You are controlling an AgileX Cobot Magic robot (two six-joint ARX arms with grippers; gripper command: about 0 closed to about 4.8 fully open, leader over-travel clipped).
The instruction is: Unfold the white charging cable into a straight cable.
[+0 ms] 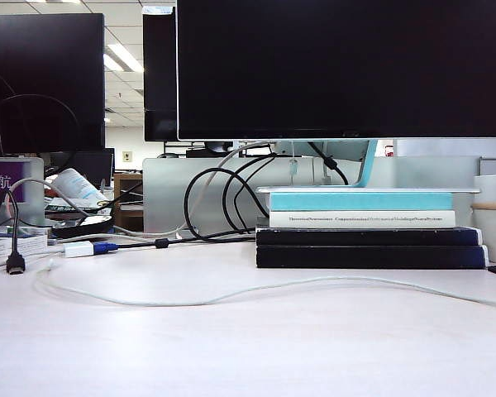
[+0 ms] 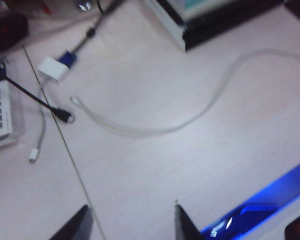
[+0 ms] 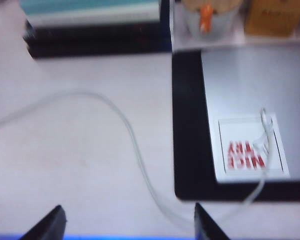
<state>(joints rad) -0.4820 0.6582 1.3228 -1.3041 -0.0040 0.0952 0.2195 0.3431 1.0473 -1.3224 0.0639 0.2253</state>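
Nearest the exterior camera lies bare, pale, smooth desk (image 1: 248, 347), and across it the thin, flexible white charging cable (image 1: 256, 289) runs in a long shallow wave, nearly side to side, with a soft bend at the left end. My left gripper (image 2: 132, 220) hangs above that left stretch of the desk with nothing between its dark fingertips (image 2: 182, 222); the gap looks moderate, but only the tips show, so I cannot tell how far spread it is. Below it the cord starts at a small plug (image 2: 76, 100), then curves off towards the stack of books (image 1: 368, 227). My right gripper (image 3: 127, 220) is spread wide and empty over the other end, where the cable bends down the desk and climbs onto a black-edged grey mat (image 3: 187, 150), crossing a white card with red letters (image 3: 250, 149). Both wrist pictures are blurred, so the far plug is hard to make out. A white-and-blue connector (image 1: 89, 248) on a black lead sits near the cord's left end.
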